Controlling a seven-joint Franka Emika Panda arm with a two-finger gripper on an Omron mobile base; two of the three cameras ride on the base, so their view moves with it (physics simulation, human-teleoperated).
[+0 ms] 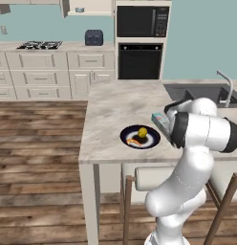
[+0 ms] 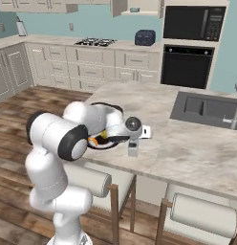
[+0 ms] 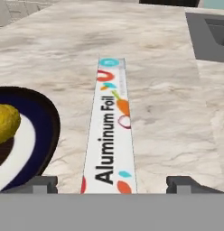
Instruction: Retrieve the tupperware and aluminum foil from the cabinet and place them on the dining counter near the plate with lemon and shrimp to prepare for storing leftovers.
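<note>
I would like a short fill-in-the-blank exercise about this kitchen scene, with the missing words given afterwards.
1. The aluminum foil lies on the dining counter beside the ____.
2. On the plate with lemon and shrimp, the yellow thing is a ____.
3. The pincer has its fingers on either side of the box, so it is ____.

Missing words: plate; lemon; open

The marble worktop point(image 3: 168, 113) filled the hand view. On it lay the aluminum foil point(image 3: 111, 131) box, running up the frame's centre, with the plate point(image 3: 46, 135) just beside it at lower left.
</note>
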